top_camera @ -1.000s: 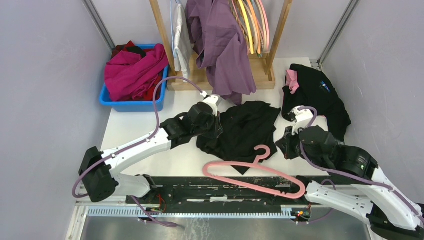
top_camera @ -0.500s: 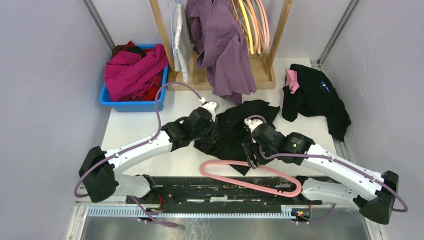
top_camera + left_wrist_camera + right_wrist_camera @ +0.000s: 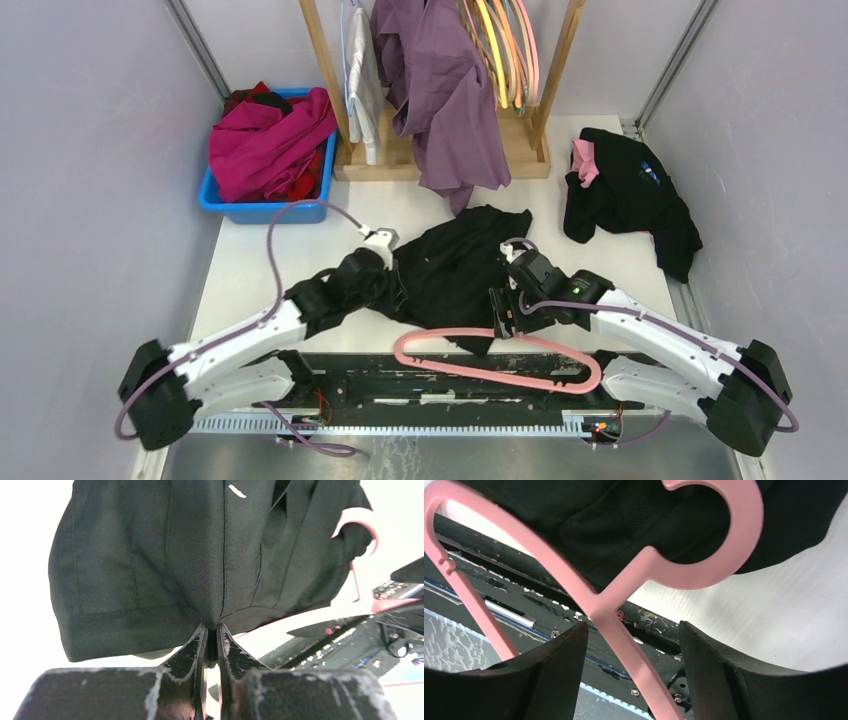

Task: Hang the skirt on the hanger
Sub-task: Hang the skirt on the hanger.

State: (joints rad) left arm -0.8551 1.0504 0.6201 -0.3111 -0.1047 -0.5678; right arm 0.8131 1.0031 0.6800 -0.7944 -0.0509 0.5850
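The black woven skirt [image 3: 455, 265], creased and seamed, lies spread on the white table [image 3: 260, 260] between the arms. The left tool [image 3: 212, 632] is clamped on its edge. The right tool [image 3: 631, 630] stands apart, straddling the pink plastic hanger [image 3: 480, 350]. Pale grey walls [image 3: 90, 150] surround the table.

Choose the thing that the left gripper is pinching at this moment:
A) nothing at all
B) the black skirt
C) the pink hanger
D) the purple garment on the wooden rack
B: in the left wrist view the left gripper has its fingertips closed together on a fold of the black skirt.
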